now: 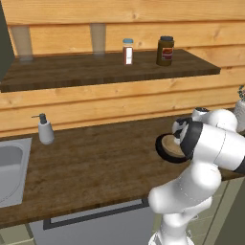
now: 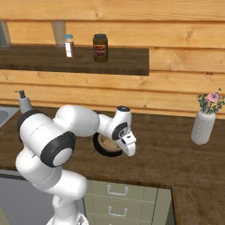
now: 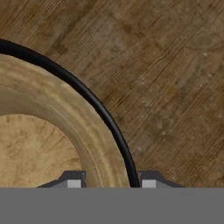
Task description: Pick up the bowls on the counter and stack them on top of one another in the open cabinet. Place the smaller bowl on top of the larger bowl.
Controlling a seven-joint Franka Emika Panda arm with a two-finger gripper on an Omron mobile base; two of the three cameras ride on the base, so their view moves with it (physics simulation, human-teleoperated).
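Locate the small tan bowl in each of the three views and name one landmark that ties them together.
Left base view: tan bowl right of centre, partly behind the arm.
Right base view: tan bowl at centre, beside the wrist.
Hand view: tan bowl at left, its rim between the fingertips.
Shared landmark: the black rim ringing it.

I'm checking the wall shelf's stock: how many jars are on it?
2, both on the wall shelf: a small white-labelled jar and, beside it, a bigger dark jar. None seem hidden.
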